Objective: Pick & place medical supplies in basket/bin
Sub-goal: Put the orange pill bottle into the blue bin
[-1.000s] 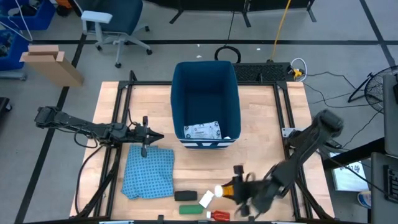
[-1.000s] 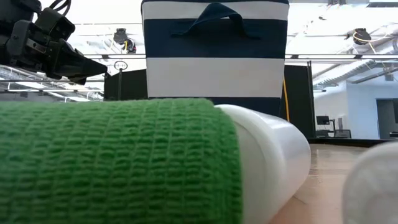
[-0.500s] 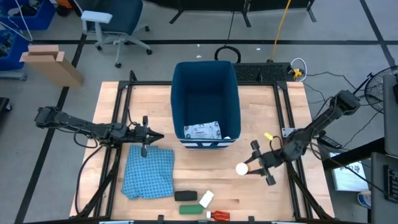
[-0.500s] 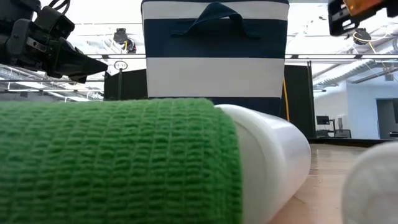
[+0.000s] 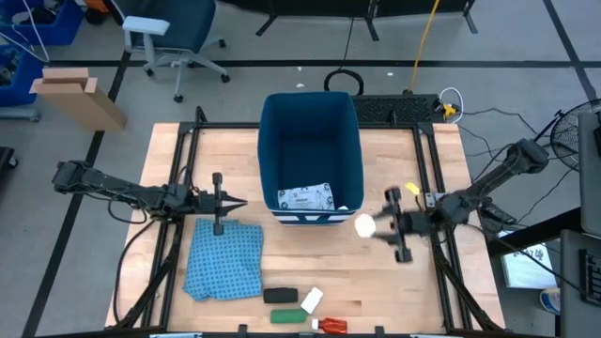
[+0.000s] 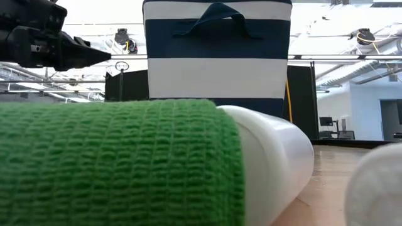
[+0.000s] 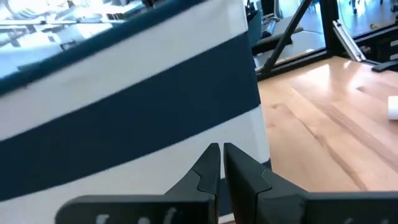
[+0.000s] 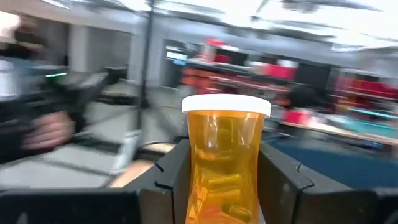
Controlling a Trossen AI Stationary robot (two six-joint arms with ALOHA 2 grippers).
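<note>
The dark blue bin [image 5: 310,141] stands at the table's middle, a white printed packet [image 5: 307,197] lying in it. My right gripper [image 5: 374,225] hangs just right of the bin's near corner, shut on an orange pill bottle [image 8: 225,168] with a white cap [image 5: 363,224]. Left of the bin, my left gripper [image 5: 239,203] is shut and empty, pointing at the bin's striped wall [image 7: 124,124]. Black [image 5: 280,295], white [image 5: 312,299], green [image 5: 289,316] and red [image 5: 331,325] items lie near the front edge. My right gripper pinches the orange bottle's body [image 8: 205,186] between its two fingers [image 8: 171,177], one on each side. The fingers come about level from the table's right. The bottle stands upright, cap up, lifted clear of the table.
A blue patterned cloth [image 5: 225,258] lies flat at the near left. In the low view the green roll [image 6: 119,163] and a white item [image 6: 270,163] fill the foreground before the striped bin [image 6: 217,69]. Bare wood lies between the bin and the near items.
My right gripper has risen from the near edge and gone toward the far edge and the bin, tipping from pointing down to about level, carrying the orange bottle clear of the table. My left gripper has rolled about its own axis in place.
</note>
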